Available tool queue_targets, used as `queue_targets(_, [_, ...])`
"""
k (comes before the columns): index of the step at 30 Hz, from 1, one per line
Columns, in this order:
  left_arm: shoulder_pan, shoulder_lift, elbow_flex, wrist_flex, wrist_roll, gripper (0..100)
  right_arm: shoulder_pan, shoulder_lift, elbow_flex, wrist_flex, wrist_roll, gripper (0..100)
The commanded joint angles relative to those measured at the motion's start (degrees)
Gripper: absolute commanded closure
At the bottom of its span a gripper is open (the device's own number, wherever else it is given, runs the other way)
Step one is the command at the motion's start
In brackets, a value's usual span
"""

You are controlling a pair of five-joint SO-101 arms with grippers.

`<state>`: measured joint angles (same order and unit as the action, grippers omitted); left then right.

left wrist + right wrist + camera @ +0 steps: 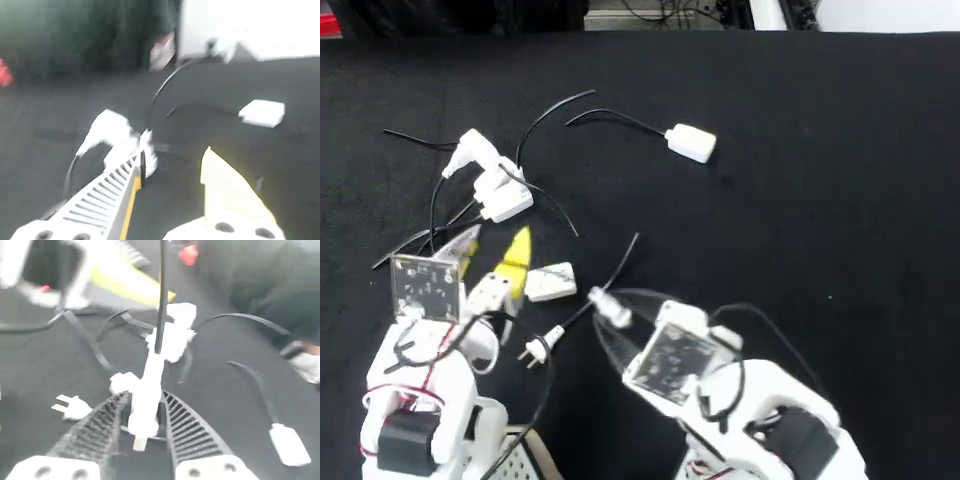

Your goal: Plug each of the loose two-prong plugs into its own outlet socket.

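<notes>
While left hand [174, 156] gapes, right hand [145, 399] clamps 1 plug [151, 372].

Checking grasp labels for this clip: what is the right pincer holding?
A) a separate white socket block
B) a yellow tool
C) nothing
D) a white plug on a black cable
D: in the right wrist view the right pincer is closed around the white plug, with its black cable leading away from it.
</notes>
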<state>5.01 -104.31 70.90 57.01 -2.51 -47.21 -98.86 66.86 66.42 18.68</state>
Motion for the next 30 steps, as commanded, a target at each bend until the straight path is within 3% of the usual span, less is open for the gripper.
queue_targets(1, [7.6,0.09,-0.4,-3.08,0.62,80,-1.41,-0.22,2.68,-2.9,-0.62,98.7])
queue_targets(8, [19.91,0.18,-0.84,-1.67,0.09,80,-1.32,-0.22,8.66,-6.51,0.18,98.7])
queue_targets(13, [26.42,0.18,-4.26,5.01,-7.12,80,2.64,-0.22,10.33,-6.77,3.78,98.7])
queue_targets(20, [28.18,0.18,-2.59,7.03,-10.99,80,5.45,-0.22,10.51,-7.91,3.52,98.7])
queue_targets(30, [26.95,0.09,-4.53,8.18,-9.14,80,5.71,-0.22,10.33,-7.74,3.69,98.7])
